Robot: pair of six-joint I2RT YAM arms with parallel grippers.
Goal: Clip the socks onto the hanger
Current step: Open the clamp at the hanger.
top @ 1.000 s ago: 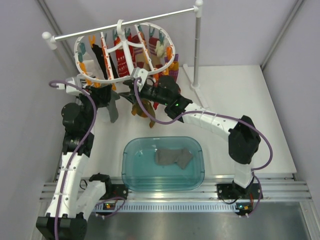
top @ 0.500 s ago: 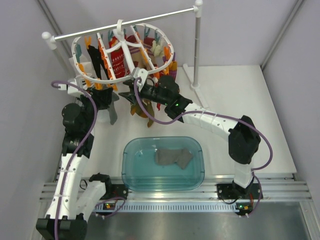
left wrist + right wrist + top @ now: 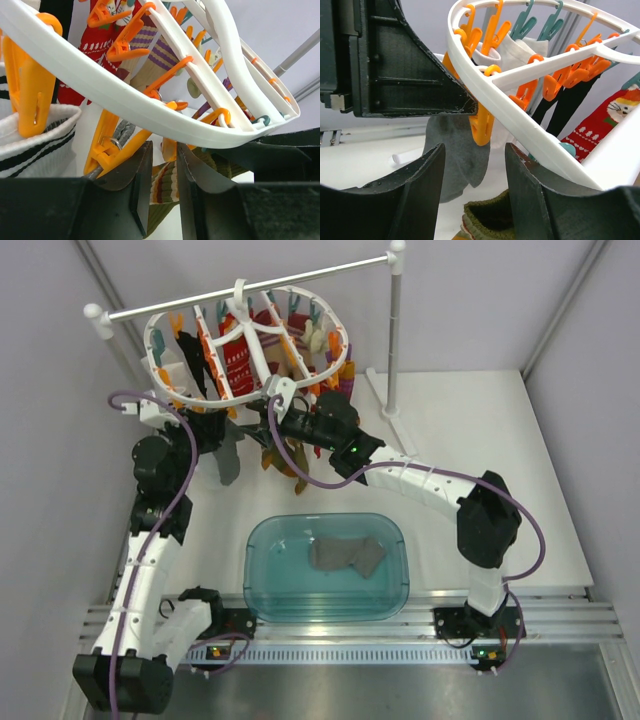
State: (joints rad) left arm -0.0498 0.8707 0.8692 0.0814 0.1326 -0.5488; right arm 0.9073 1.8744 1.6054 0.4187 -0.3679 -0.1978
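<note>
The left gripper [image 3: 165, 150], fingers a slit apart and empty, sat beside 1 sock [image 3: 228, 462] hanging below an orange clip [image 3: 481, 127] on the hanger [image 3: 485, 95]; the right gripper [image 3: 474, 146], half open, was nearer the 2nd sock [image 3: 345, 555], lying crosswise in the tub [image 3: 255, 580] behind both.
</note>
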